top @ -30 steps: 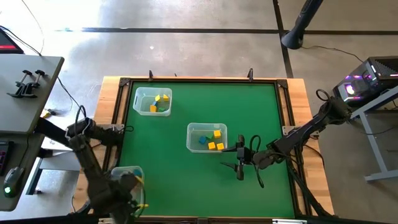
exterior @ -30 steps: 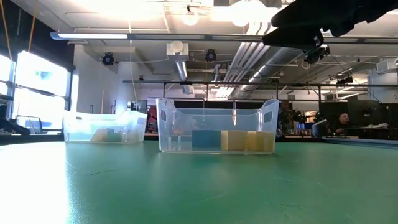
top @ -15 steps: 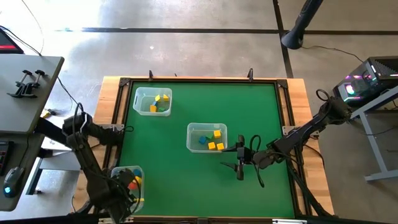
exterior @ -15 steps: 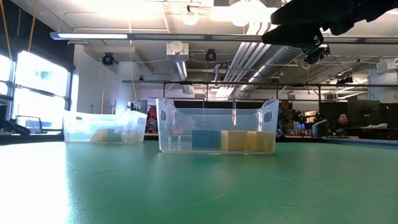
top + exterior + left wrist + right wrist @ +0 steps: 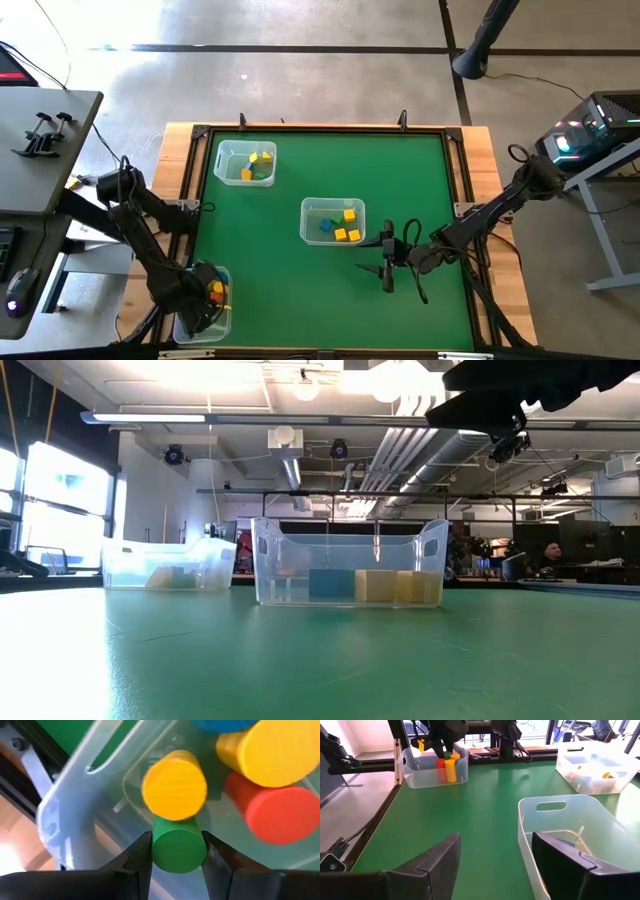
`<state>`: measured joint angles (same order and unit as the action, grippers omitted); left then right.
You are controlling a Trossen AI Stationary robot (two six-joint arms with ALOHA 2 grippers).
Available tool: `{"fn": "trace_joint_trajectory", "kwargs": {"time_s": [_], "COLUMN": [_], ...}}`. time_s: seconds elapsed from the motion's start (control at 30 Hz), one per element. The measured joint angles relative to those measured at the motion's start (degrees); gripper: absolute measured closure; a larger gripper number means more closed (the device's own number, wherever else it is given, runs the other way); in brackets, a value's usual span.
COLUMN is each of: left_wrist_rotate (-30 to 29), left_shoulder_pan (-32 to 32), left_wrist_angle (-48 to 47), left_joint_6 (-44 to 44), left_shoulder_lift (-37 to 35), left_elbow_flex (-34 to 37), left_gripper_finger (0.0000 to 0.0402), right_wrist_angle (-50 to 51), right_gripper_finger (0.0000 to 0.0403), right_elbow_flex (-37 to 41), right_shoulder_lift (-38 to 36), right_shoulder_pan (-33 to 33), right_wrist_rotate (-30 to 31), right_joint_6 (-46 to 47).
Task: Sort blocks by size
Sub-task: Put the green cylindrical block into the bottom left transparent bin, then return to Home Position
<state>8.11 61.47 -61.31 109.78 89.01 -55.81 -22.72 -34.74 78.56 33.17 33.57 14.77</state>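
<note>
1. The green table point(image 5: 300, 270) carries three clear bins; no brand, label or writing can be read on anything
2. The right arm reaches in from the table's right edge, its forearm low and level; the right gripper point(image 5: 386, 262) hangs just beside the middle bin point(image 5: 332, 221), fingers point(image 5: 427, 865) spread wide with nothing between them
3. The left arm bends down from the left edge over the bin at the near left corner point(image 5: 205, 305); the left gripper point(image 5: 177, 852) sits inside it, fingers clamped on a green block point(image 5: 178, 845)
4. Yellow blocks point(image 5: 175, 785) and a red block point(image 5: 277, 815) lie in that corner bin, just beside the green one
5. Yellow and blue blocks point(image 5: 345, 226) lie in the middle bin; more blocks point(image 5: 255, 165) lie in the far left bin point(image 5: 243, 162)
</note>
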Motion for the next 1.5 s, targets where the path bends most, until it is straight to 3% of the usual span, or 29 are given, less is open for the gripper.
{"fn": "trace_joint_trajectory", "kwargs": {"time_s": [0.33, 0.67, 0.73, 0.83, 1.0, 1.1, 1.2, 1.3, 1.4, 1.5], "left_wrist_rotate": [0.1, -0.1, -2.3, -10.9, -31.7, -38.0, -38.4, -32.6, -28.2, -26.5], "left_shoulder_pan": [0.0, 0.0, 0.0, -0.4, -4.0, -8.2, -13.9, -21.1, -28.4, -35.1], "left_wrist_angle": [2.0, 2.5, 2.5, 2.9, 10.8, 23.7, 41.1, 60.5, 76.9, 87.6], "left_joint_6": [-1.0, 4.1, 5.4, 3.3, -15.8, -32.8, -51.4, -68.1, -82.1, -92.6], "left_shoulder_lift": [-0.7, -11.8, -14.5, -17.7, -19.0, -19.0, -18.9, -18.9, -18.9, -18.9], "left_elbow_flex": [0.3, 0.3, 0.3, 0.3, 0.4, 2.8, 8.1, 15.3, 21.6, 25.7], "left_gripper_finger": [0.0212, 0.0185, 0.0185, 0.0189, 0.0195, 0.0195, 0.0195, 0.0195, 0.0195, 0.0195], "right_wrist_angle": [-0.3, -0.1, 1.3, 7.3, 20.7, 26.3, 29.7, 30.9, 27.2, 20.6], "right_gripper_finger": [0.0162, 0.0162, 0.0162, 0.0162, 0.0162, 0.0162, 0.0162, 0.0162, 0.0162, 0.0162], "right_elbow_flex": [0.0, 0.0, 0.0, 0.0, 0.0, 0.0, 0.0, 0.0, 2.6, 8.7], "right_shoulder_lift": [0.0, -0.2, -1.1, -4.0, -10.5, -12.1, -12.2, -12.2, -13.0, -15.5], "right_shoulder_pan": [0.0, 0.0, 0.0, 0.1, 1.9, 3.9, 5.8, 7.5, 8.6, 8.2], "right_wrist_rotate": [0.0, 0.0, 0.0, 0.0, -3.3, -7.3, -9.1, -9.9, -9.4, -9.8], "right_joint_6": [0.4, -0.5, -0.7, 0.4, 5.3, 7.7, 8.8, 7.9, 4.3, 5.1]}}
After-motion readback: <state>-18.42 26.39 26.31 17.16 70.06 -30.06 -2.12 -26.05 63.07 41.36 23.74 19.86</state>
